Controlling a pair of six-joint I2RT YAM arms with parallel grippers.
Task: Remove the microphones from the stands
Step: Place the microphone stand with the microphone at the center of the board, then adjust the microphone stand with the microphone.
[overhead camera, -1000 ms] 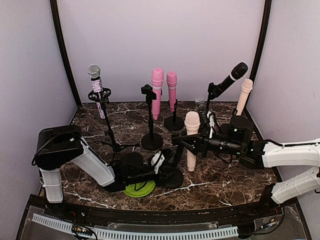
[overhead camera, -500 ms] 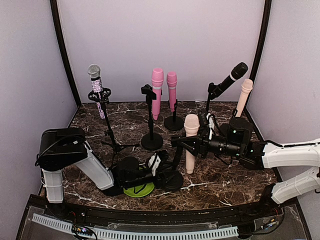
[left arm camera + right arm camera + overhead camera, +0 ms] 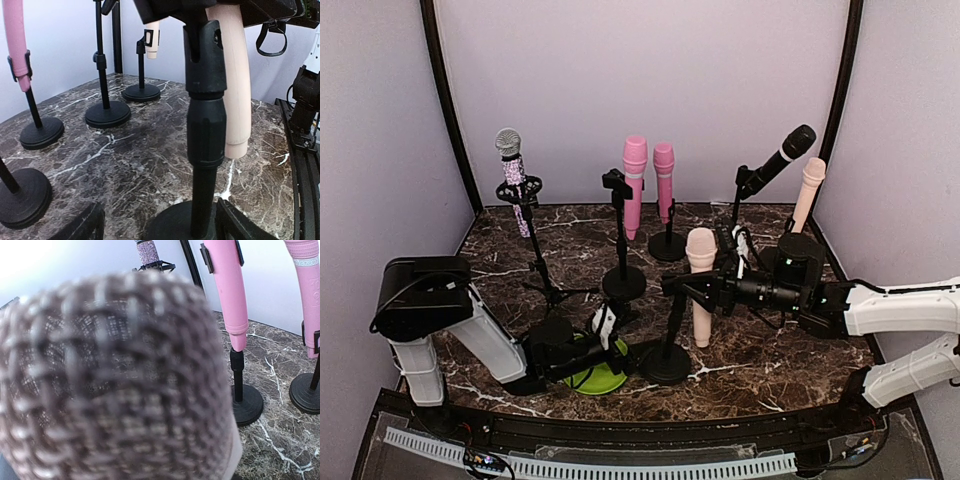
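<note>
your right gripper (image 3: 712, 290) is clamped on the beige microphone (image 3: 701, 255), which hangs upright just beside the stand (image 3: 672, 335), its tail off the table (image 3: 770, 350). the lift-out looks nearly done. your left gripper (image 3: 608, 326) gapes wide and holds nothing, facing the stand's foot. next, carry the microphone clear of the clip (image 3: 201, 47) and set it down.

partly legible lettering on the pink microphone at the right of the right wrist view

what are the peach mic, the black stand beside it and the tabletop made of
peach microphone: smooth matte plastic body, judging by its even sheen; woven mesh head.
stand: matte black, probably a metal tube with a plastic clip.
tabletop: dark, white-veined marble look, perhaps printed laminate.
</note>
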